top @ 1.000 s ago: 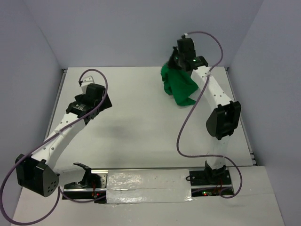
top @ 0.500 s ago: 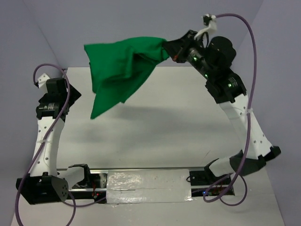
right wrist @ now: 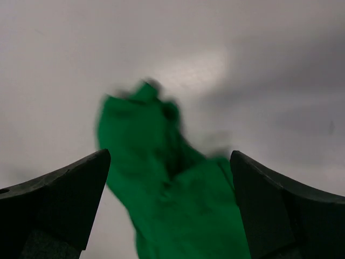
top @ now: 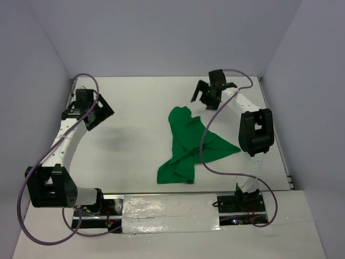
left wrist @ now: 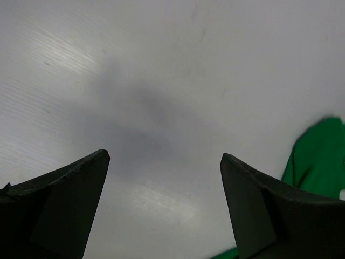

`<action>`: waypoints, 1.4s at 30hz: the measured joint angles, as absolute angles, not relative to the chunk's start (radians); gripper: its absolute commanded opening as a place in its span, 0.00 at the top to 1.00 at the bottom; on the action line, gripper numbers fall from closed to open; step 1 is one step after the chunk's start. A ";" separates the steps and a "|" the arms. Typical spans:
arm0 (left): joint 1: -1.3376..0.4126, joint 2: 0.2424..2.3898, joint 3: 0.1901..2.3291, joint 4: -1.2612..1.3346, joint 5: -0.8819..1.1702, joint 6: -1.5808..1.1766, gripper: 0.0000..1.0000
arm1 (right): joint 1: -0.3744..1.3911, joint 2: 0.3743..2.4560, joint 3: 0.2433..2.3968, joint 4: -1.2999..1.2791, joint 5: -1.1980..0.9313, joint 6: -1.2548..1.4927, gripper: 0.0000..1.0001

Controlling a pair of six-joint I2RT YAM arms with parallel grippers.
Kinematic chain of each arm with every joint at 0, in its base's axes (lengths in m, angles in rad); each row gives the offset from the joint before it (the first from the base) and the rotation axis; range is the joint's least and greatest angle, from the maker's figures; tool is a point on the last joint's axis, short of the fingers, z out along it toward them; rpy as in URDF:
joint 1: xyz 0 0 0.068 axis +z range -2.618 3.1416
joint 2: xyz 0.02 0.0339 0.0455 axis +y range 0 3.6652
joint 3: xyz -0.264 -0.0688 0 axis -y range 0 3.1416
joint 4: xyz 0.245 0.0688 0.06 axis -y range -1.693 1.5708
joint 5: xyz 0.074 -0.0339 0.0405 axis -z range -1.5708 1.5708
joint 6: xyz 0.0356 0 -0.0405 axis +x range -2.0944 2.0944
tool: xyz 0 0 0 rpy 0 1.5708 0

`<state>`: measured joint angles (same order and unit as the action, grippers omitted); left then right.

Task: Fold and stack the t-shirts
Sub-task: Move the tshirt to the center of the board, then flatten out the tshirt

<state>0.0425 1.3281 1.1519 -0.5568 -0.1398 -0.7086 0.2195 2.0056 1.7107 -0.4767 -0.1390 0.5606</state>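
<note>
The green t-shirt [top: 186, 145] lies crumpled in a long heap on the white table, right of the middle, with nothing holding it. My right gripper [top: 205, 101] hangs open just beyond the shirt's far end. In the right wrist view the blurred t-shirt [right wrist: 178, 210] shows below and between the spread fingers [right wrist: 64, 199], apart from them. My left gripper [top: 100, 114] is open at the far left, well away from the shirt. The left wrist view shows bare table between its fingers [left wrist: 59, 210] and a bit of the t-shirt [left wrist: 318, 159] at the right edge.
The right arm's purple cable [top: 201, 148] loops above the shirt. Blue-grey walls close in the table [top: 135, 135] at the back and both sides. A taped strip [top: 170, 213] runs along the near edge between the arm bases.
The right gripper swung the shirt up and leftward, then opened and let it go. The shirt dropped onto the table. The right arm came back down at the far side; the left arm shifted.
</note>
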 measured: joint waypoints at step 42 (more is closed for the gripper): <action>-0.611 1.031 0.492 -0.277 0.088 -1.146 0.14 | 1.179 1.512 0.890 -0.387 0.366 0.672 0.28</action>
